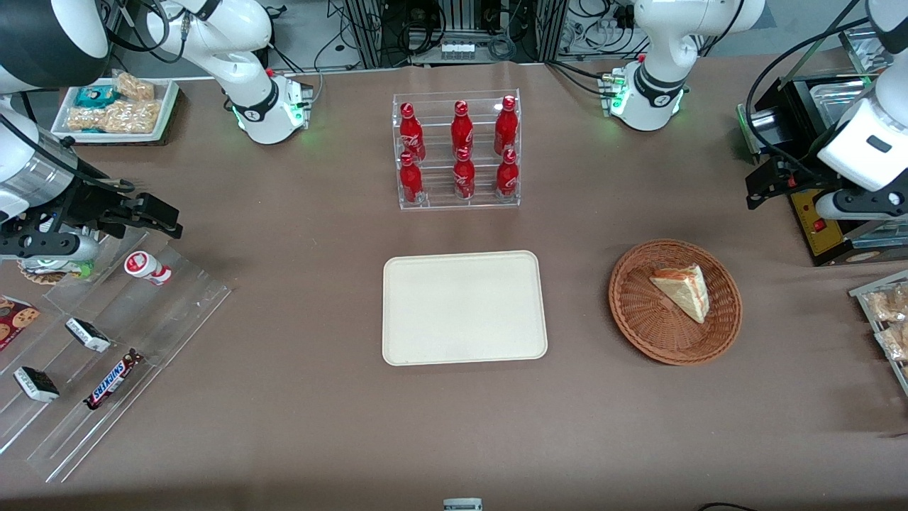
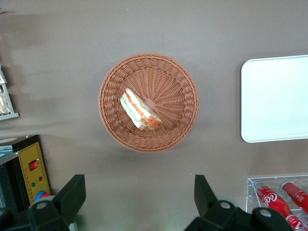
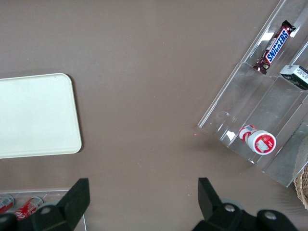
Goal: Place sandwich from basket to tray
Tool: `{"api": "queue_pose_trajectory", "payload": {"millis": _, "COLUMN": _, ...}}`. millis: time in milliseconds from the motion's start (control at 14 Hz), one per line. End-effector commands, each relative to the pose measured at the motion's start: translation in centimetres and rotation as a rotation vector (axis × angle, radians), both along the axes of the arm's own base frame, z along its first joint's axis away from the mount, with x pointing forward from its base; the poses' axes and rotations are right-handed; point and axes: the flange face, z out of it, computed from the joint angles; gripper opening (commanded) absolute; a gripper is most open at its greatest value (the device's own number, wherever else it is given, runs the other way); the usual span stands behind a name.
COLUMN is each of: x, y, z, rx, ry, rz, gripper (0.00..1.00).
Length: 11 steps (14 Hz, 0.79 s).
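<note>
Front view shows a brown table holding 3 task items. A round, shallow, reddish-brown woven wicker basket (image 1: 674, 301) sits toward the working arm's end of the table. In it lies a small triangular sandwich (image 1: 682, 289) of pale white bread, resting on its side in the part of the basket farther from the front camera, its narrow tip pointing toward the camera-side edge of the table. A flat, rectangular, cream-coloured plastic tray (image 1: 464, 307) with rounded corners lies bare at the table's middle, beside the basket but apart from it, probably ready to receive the sandwich.

The left arm's black 2-finger gripper (image 1: 762, 186) hangs above the table near the working arm's end, farther from the front camera than the basket and well clear of it. In the left wrist view its fingers (image 2: 72, 195) stand wide apart and hold nothing, apparently prepared for a grasp not yet begun.

The wrist view shows the sandwich's layered edge: white bread with green filling and a red-orange band at one end.

A clear acrylic rack of 6 red cola bottles (image 1: 458, 150) stands nearer the table's robot-side edge than the tray.
</note>
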Motion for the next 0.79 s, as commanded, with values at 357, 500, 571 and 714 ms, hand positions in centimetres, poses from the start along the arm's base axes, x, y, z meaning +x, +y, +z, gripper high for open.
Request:
{"api": "queue_pose_trajectory", "payload": {"millis": 357, "x": 0.5, "y": 0.5, "z": 0.0, "rx": -0.017, "ry": 0.026, "rz": 0.0, "gripper": 1.0}}
{"api": "queue_pose_trajectory", "payload": {"millis": 500, "x": 0.4, "y": 0.5, "z": -0.2, "rx": -0.01, "ry": 0.041, "rz": -0.003, "gripper": 1.0}}
{"api": "queue_pose_trajectory", "payload": {"millis": 571, "x": 0.3, "y": 0.6, "z": -0.3, "rx": -0.008, "ry": 0.047, "rz": -0.003, "gripper": 1.0}}
{"api": "queue_pose_trajectory", "payload": {"millis": 714, "x": 0.2, "y": 0.6, "z": -0.8, "rx": -0.003, "ry": 0.071, "rz": 0.001, "gripper": 1.0}}
